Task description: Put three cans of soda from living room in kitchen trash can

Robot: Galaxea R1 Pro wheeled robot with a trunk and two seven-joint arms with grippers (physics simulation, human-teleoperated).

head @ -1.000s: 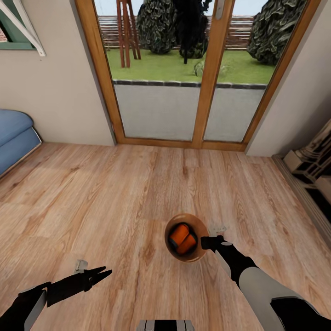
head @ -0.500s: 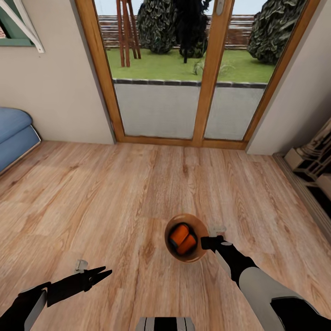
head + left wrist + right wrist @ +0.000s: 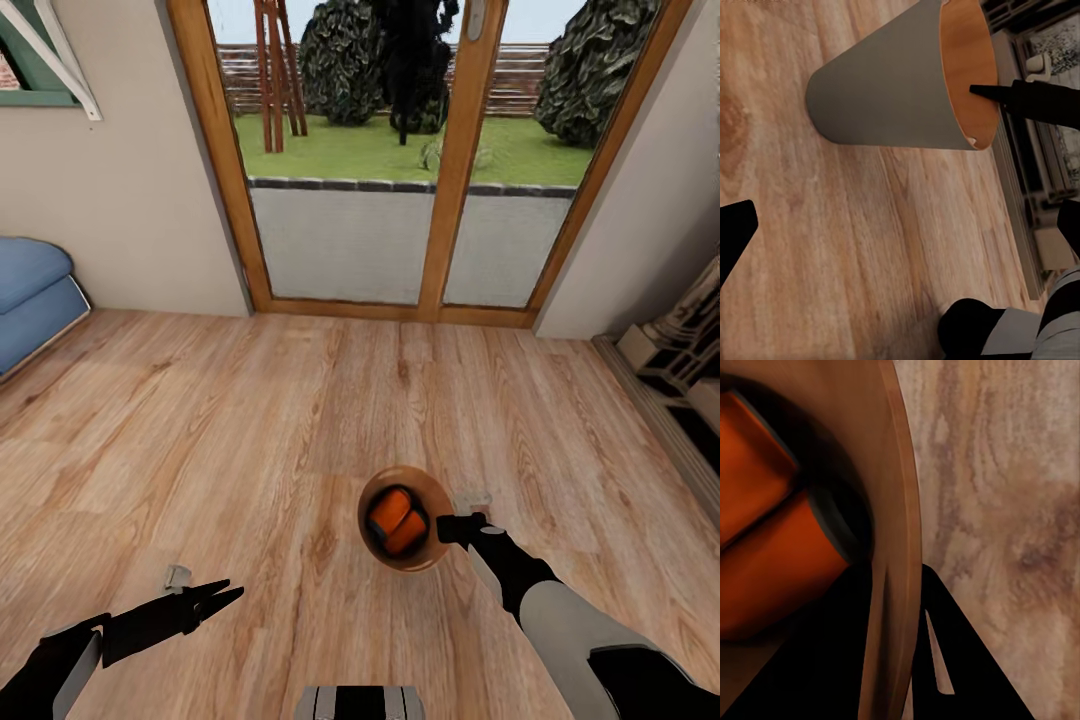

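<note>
The small tapered bucket, pale grey outside and orange-brown inside [image 3: 405,517], hangs over the warm brown plank floor [image 3: 250,420] in front of the wood-framed glass doors [image 3: 420,160], carried by its rim. The right hand [image 3: 452,527] is pinched onto that rim: the right wrist view shows one dark finger inside the wall [image 3: 881,495] and one outside. Two bright orange soda cans with grey tops [image 3: 396,520] lie on their sides inside, touching each other; a third I cannot see. The bucket looks stiff and light, but a one-sided rim grip lets it tilt, and the loose, smooth cans will likely roll and shift the load. The left hand [image 3: 222,594] hangs empty, fingers wide open
</note>
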